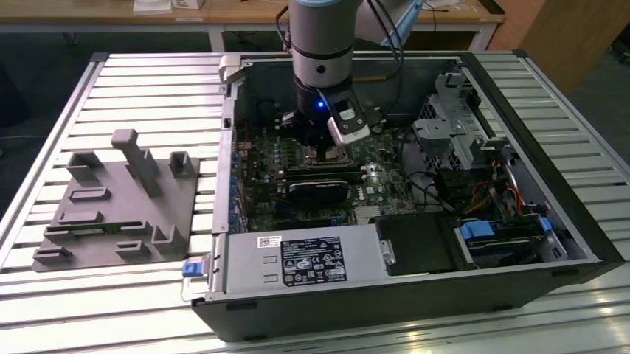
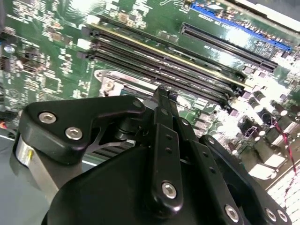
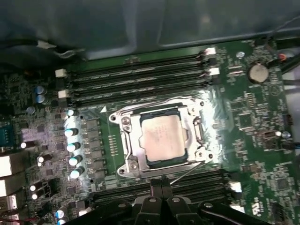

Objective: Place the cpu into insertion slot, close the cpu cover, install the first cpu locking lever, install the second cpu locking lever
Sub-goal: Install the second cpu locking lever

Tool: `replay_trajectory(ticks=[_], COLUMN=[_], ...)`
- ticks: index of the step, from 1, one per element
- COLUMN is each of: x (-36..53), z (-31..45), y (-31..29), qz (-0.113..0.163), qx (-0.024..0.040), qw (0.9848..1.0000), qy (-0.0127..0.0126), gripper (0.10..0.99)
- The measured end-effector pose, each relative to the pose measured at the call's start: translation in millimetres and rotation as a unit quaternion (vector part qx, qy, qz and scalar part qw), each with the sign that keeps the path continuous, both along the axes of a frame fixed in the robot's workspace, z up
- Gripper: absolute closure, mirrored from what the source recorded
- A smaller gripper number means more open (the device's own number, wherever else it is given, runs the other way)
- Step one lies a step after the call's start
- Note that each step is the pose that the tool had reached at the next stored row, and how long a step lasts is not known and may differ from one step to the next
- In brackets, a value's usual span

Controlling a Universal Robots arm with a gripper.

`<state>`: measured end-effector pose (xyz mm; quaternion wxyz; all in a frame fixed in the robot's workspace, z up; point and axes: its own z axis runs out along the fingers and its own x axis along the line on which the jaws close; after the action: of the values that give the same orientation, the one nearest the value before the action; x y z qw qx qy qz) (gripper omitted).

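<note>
My tool (image 3: pixel 161 187), fingers pressed together and empty, hangs beside the insertion slot (image 3: pixel 123 121); the cpu (image 3: pixel 161 135) sits seated, the cpu cover (image 3: pixel 133 143) down.

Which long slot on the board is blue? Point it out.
The blue slot in the second wrist view, lying just beyond a long black card slot. Every other long slot on the board is black.
</note>
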<state>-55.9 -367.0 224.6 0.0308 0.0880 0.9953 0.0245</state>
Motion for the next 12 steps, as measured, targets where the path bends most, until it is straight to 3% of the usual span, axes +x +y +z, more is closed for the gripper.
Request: replay_trajectory(ticks=[5, 12], x=[-5.3, -8.4], z=[-2.7, -3.6], y=[-4.0, -13.1], qz=[0.006, 0.007], qx=[0.0086, 0.0306], qw=[0.9999, 0.9995], qy=[0.0000, -0.0002], gripper=[0.980, 0.980])
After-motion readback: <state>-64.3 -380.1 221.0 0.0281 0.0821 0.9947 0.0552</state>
